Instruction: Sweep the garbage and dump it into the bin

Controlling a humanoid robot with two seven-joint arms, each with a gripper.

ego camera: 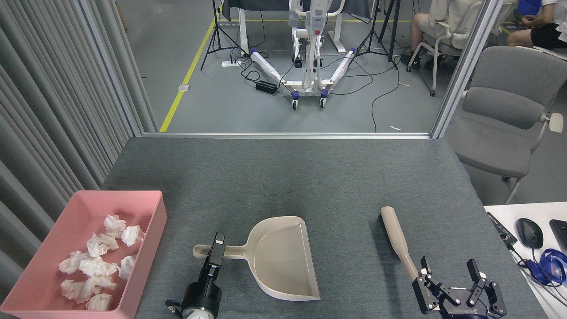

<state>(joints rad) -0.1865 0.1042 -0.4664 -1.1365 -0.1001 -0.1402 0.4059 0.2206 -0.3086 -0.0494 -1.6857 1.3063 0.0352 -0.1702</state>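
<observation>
While left end effector (217, 249) is open at dustpan handle (223, 251), right end effector (449, 267) apart; lettering unreadable.

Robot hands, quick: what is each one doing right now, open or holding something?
Left gripper: open at the dustpan handle.
Right gripper: open, holding nothing, beside the brush.

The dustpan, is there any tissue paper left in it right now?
No, the dustpan is bare inside, and the white tissue wads all lie in the pink bin to its left.
</observation>
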